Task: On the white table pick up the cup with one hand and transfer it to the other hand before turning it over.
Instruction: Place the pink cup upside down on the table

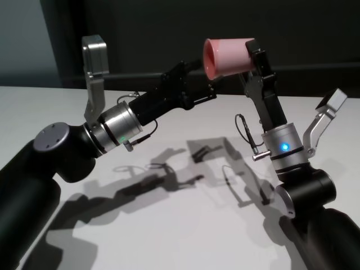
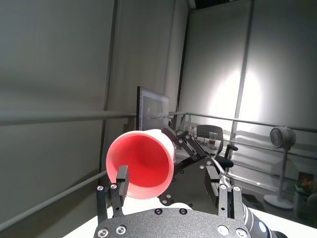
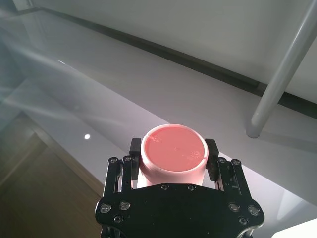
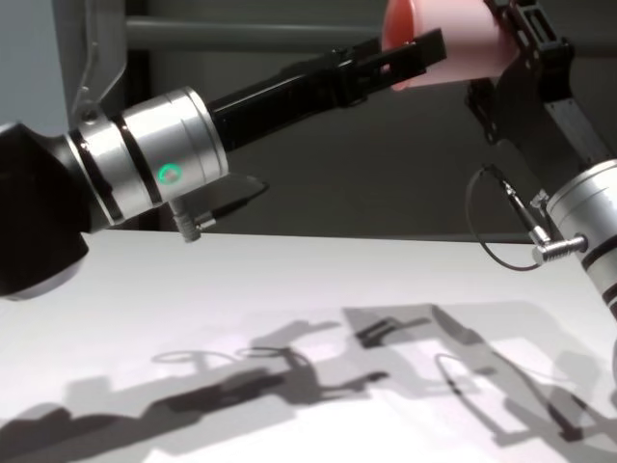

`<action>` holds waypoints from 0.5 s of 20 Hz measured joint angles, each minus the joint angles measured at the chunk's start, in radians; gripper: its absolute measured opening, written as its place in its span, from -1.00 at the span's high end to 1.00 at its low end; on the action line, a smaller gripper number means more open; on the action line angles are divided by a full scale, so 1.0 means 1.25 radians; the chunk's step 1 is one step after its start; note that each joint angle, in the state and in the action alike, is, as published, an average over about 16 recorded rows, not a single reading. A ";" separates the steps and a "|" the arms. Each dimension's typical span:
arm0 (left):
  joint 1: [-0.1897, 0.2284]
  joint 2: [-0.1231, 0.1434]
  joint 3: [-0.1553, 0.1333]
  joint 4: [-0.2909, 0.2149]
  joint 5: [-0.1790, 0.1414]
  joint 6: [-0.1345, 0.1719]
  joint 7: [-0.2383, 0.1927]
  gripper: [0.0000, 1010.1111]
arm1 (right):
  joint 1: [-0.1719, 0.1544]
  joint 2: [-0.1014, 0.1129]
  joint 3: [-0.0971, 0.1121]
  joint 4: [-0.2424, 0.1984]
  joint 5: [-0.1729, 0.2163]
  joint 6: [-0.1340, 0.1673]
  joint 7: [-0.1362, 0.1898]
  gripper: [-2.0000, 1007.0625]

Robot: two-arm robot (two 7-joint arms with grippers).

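The pink cup (image 1: 228,56) is held high above the white table (image 1: 169,225), lying on its side with its mouth towards my left arm. My right gripper (image 1: 254,56) is shut on its base end; the right wrist view shows the flat base (image 3: 173,148) between the fingers (image 3: 212,151). My left gripper (image 1: 202,79) is open at the cup's rim. In the left wrist view the cup's mouth (image 2: 141,163) faces the camera and one left finger (image 2: 121,174) overlaps the rim. I cannot tell whether it touches.
Both arms cast shadows on the table (image 4: 193,309). A grey rail (image 4: 251,34) runs along the dark wall behind the table.
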 joint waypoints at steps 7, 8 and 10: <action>0.061 0.048 -0.008 -0.125 0.059 0.034 0.158 -0.99 | 0.000 0.000 0.000 0.000 0.000 0.000 0.000 -0.48; 0.070 0.053 -0.011 -0.141 0.069 0.037 0.183 -0.99 | 0.000 0.000 0.000 0.000 0.000 0.000 0.000 -0.48; 0.089 0.059 -0.018 -0.169 0.091 0.042 0.236 -0.99 | 0.000 0.000 0.000 0.000 0.000 0.000 0.000 -0.48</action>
